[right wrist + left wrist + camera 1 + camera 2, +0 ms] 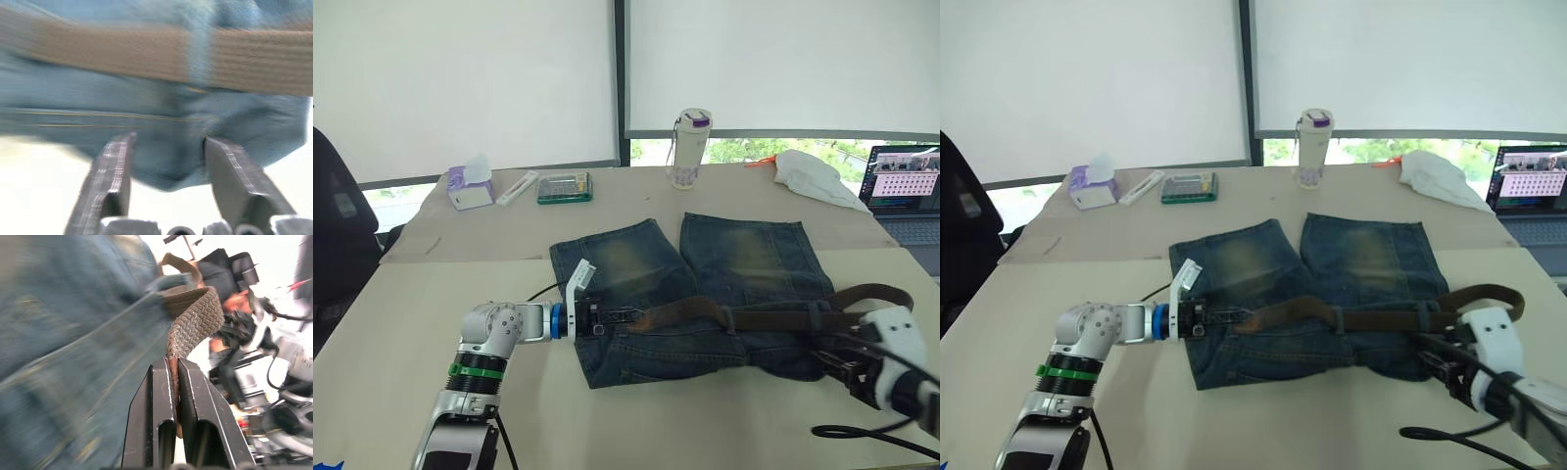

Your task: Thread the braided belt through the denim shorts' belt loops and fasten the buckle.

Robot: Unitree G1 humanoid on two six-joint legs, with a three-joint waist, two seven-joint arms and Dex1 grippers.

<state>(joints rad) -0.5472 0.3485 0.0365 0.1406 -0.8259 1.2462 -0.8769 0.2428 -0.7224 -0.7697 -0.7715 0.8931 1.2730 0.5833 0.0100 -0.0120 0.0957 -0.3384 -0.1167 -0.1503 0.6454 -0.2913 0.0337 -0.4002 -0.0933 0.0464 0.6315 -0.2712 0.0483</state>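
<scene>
The denim shorts (744, 255) lie flat on the table, waistband towards me. The braided belt (773, 318) runs along the waistband under two belt loops (729, 318) and curls back at the right (886, 292). My left gripper (622, 316) is at the waistband's left end, shut on the belt's tip (193, 328). Open at the waistband's right corner, my right gripper (832, 364) has its fingers (110, 166) spread over the denim edge (166, 161), below a belt loop (200, 54) crossing the belt. I cannot make out the buckle.
At the table's far side stand a tissue box (470, 186), a green box (564, 186), a bottle (690, 147) and a white cloth (813, 176). A laptop (906, 186) is open at the far right. A black cable (862, 436) lies near the right arm.
</scene>
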